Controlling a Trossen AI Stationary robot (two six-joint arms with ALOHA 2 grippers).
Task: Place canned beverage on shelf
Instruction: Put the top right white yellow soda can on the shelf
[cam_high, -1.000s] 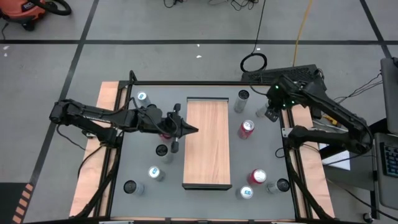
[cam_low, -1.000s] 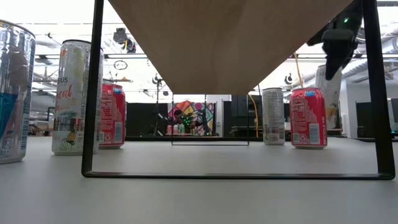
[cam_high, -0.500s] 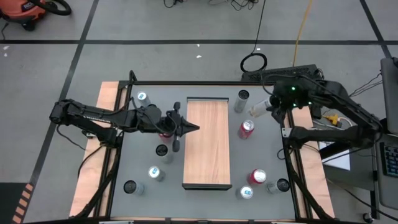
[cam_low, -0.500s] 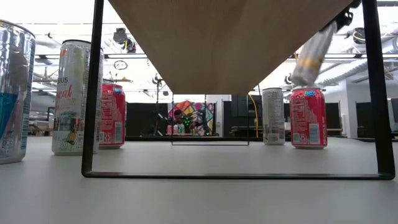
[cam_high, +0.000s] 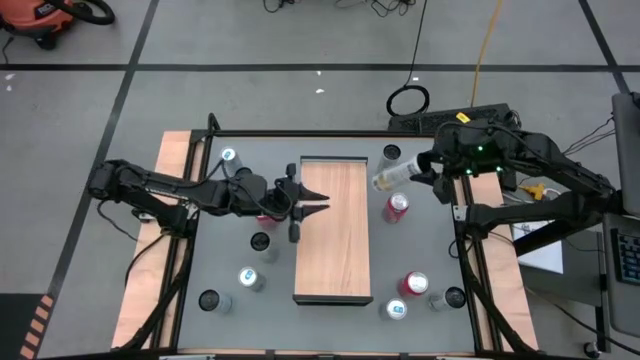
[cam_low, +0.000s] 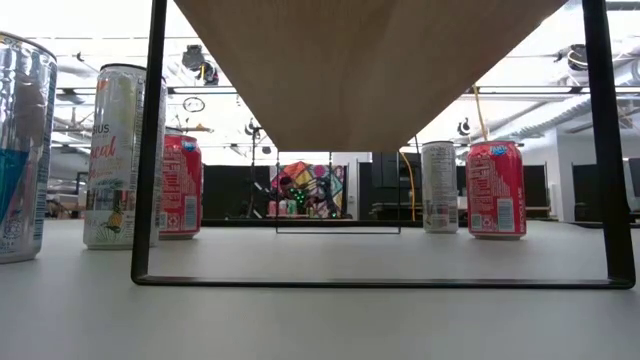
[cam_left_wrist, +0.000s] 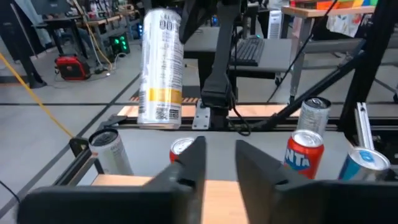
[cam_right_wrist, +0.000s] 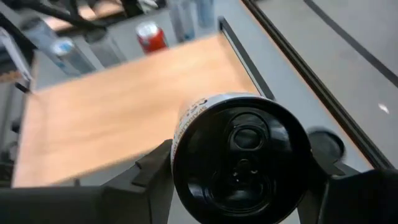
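High view: right fingers (cam_high: 425, 170) gripping slim can (cam_high: 391, 176) beside shelf (cam_high: 333, 230), left fingers (cam_high: 312, 205) parted.

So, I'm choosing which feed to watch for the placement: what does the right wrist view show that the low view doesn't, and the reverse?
Only the right wrist view shows the right gripper shut on the pale can, dark top toward the camera, and the bare top of the shelf ahead.

Only the low view shows the shelf's underside and dark frame legs.

Both show the shelf and a red can.
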